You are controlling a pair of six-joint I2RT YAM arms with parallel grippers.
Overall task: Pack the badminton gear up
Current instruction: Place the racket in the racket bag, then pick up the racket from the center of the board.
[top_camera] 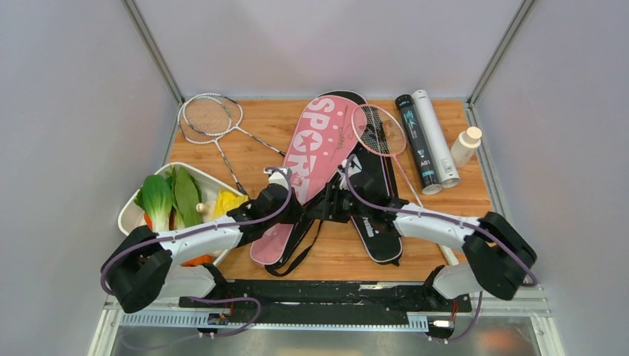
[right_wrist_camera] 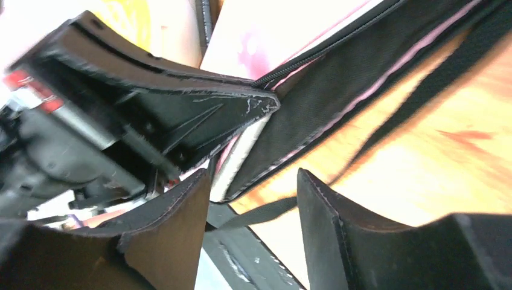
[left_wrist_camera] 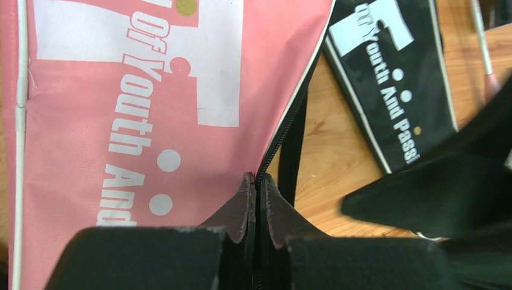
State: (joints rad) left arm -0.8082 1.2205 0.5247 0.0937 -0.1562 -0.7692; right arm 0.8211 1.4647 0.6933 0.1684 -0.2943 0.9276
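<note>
From above, the pink bag [top_camera: 319, 148] lay in the middle of the table [top_camera: 460, 200], partly on top of the black bag [top_camera: 374, 215]. The pink racket [top_camera: 379, 130] rested on the black bag. Two silver rackets [top_camera: 210, 117] lay in the far left corner. The black tube [top_camera: 417, 144] and white tube [top_camera: 436, 137] lay side by side near the right edge.

The left wrist view showed the left claw [left_wrist_camera: 256, 181] clenched on the pink bag's zip edge.

The right wrist view showed the right claw [right_wrist_camera: 252, 181] released, with its fingers apart and holding nothing. It was just beside the pink bag's edge, and a black strap [right_wrist_camera: 265, 211] ran under it.
</note>
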